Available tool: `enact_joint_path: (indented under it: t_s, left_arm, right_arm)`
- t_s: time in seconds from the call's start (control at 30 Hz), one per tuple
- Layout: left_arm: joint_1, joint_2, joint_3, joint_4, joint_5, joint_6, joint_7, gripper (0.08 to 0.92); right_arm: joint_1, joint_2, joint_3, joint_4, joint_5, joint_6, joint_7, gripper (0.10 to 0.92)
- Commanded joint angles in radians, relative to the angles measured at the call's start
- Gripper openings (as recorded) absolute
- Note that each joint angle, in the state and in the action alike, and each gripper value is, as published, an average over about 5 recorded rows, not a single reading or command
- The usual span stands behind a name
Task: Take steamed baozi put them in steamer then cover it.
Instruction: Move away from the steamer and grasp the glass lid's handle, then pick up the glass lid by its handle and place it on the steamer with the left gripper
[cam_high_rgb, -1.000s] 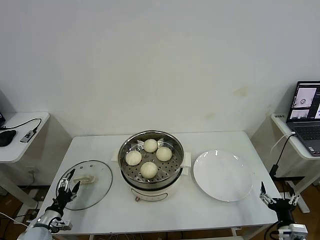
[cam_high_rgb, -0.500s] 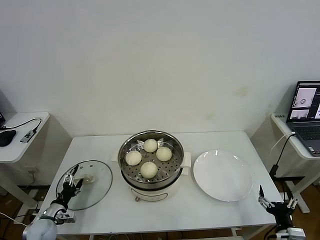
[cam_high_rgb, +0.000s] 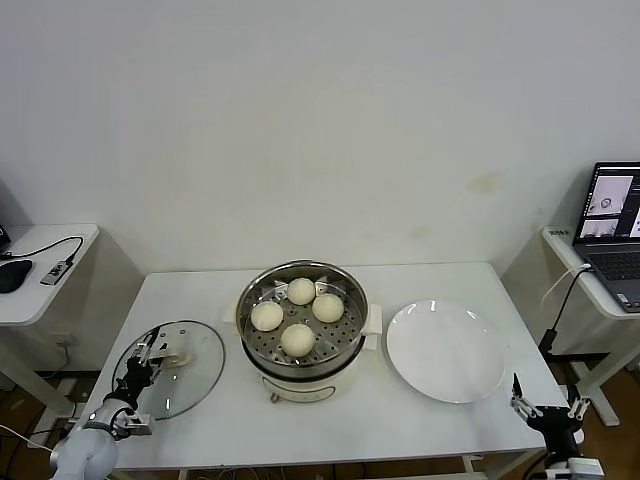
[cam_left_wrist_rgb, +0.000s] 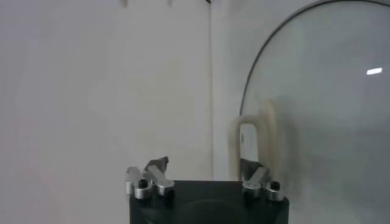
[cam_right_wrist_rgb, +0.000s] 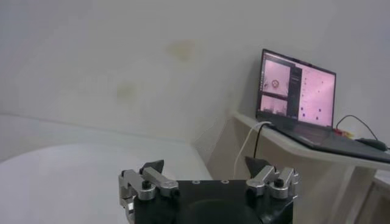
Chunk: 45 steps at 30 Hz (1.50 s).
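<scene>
The steamer (cam_high_rgb: 300, 335) stands mid-table with several cream-white baozi (cam_high_rgb: 297, 338) on its perforated tray. To its left the cover (cam_high_rgb: 190, 385), a clear glass lid, lies flat on the table, and its cream handle (cam_high_rgb: 178, 357) sticks up. My left gripper (cam_high_rgb: 143, 359) hovers over the lid's left part, right at that handle. In the left wrist view the handle (cam_left_wrist_rgb: 253, 137) stands right at one fingertip of the left gripper (cam_left_wrist_rgb: 204, 165); its jaws are apart with a bar of the handle between them. My right gripper (cam_high_rgb: 545, 408) hangs open and empty off the table's front right corner.
An empty white plate (cam_high_rgb: 445, 350) lies right of the steamer. A side table (cam_high_rgb: 45, 275) with a mouse and cable stands at the left. Another at the right carries a laptop (cam_high_rgb: 612, 225), also in the right wrist view as the laptop (cam_right_wrist_rgb: 297, 91).
My left gripper has slid forward over the lid, closer to its handle, and its fingers have drawn in somewhat. The right gripper has sunk a little lower at the table's corner.
</scene>
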Motion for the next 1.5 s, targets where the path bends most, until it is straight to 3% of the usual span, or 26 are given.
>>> enact_joint_path:
  t_s: [0.03,0.3,0.53,0.73,1.13,1.3,1.5]
  left_arm:
    - [-0.017,0.0,0.01,0.043,-0.006,0.0,-0.008,0.562]
    - [-0.008,-0.009,0.004,0.046,-0.003,-0.017,-0.074,0.328]
    - [0.07,-0.02,-0.058,-0.136,0.069,0.038,-0.148,0.152]
    - [0.174,0.003,-0.127,-0.313,0.033,0.109,-0.115,0.138]
    - [0.314,0.142,-0.262,-0.616,-0.181,0.232,0.155,0.138]
    - [0.301,0.176,-0.186,-0.723,-0.236,0.33,0.214,0.138]
    - [0.2,0.213,0.051,-0.803,-0.262,0.462,0.242,0.138]
  right_arm:
    - [-0.004,0.002,-0.003,0.006,-0.003,0.0,-0.001,0.823]
    - [-0.008,-0.001,-0.006,0.015,-0.004,0.0,-0.004,0.823]
    - [-0.001,-0.006,-0.027,0.006,-0.015,0.002,-0.008,0.823]
    - [-0.001,-0.015,-0.043,0.006,-0.019,0.003,-0.011,0.823]
    - [-0.013,-0.027,-0.07,0.02,-0.034,0.004,-0.016,0.823]
    - [-0.019,-0.021,-0.081,0.031,-0.049,0.003,-0.017,0.823]
    - [-0.02,-0.008,-0.088,0.033,-0.074,0.004,-0.019,0.823]
